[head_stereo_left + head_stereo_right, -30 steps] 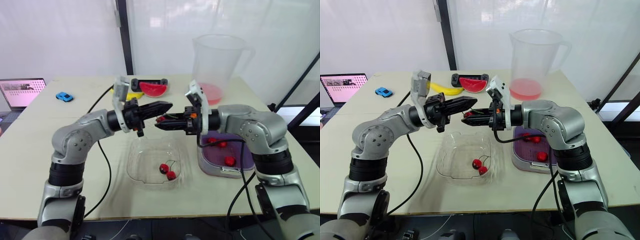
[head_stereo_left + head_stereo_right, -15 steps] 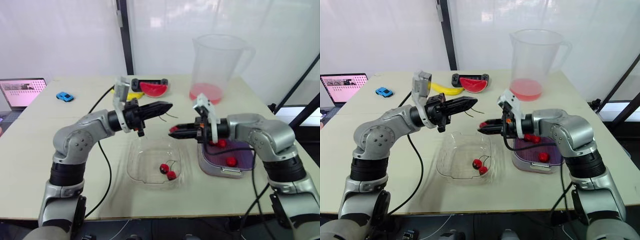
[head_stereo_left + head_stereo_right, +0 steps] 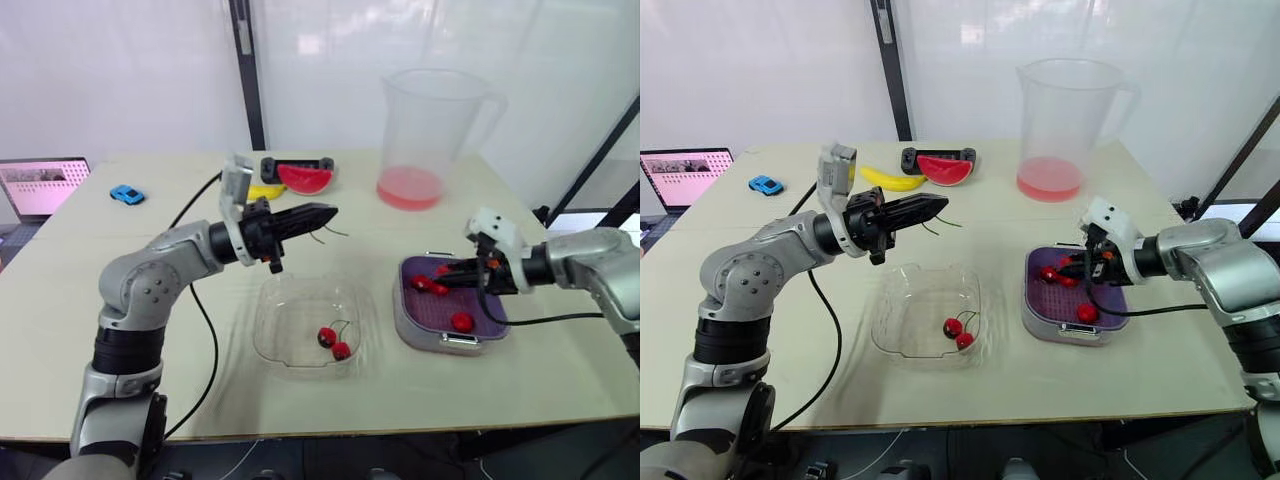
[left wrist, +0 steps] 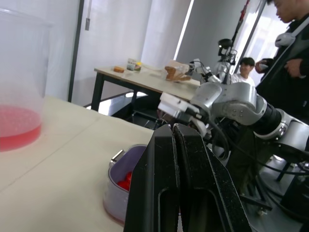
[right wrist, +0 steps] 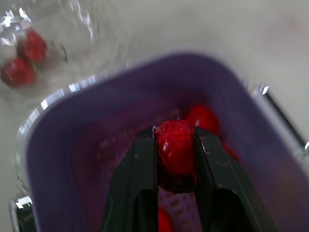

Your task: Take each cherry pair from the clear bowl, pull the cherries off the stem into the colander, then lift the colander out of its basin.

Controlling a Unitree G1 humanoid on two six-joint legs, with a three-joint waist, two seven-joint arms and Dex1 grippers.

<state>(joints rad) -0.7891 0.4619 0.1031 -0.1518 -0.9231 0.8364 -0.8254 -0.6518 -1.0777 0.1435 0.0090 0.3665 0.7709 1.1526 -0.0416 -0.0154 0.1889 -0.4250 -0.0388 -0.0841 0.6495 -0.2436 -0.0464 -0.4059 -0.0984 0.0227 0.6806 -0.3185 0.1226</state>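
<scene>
Now | right jaws pinch cherry [image 5: 175, 152] over colander [image 5: 87, 154] | left jaws clamp stem [image 3: 338, 234]

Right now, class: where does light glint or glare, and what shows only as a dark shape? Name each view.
Right wrist view: glints on the clear bowl and the basin; the cherry in the right end effector shines. Left wrist view: the left end effector, shut on a stem, is dark against bright windows. Left eye view: white backdrop glows behind the jug.

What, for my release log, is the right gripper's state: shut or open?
Shut on a cherry: the right gripper pinches it between both fingers above the colander.
</scene>
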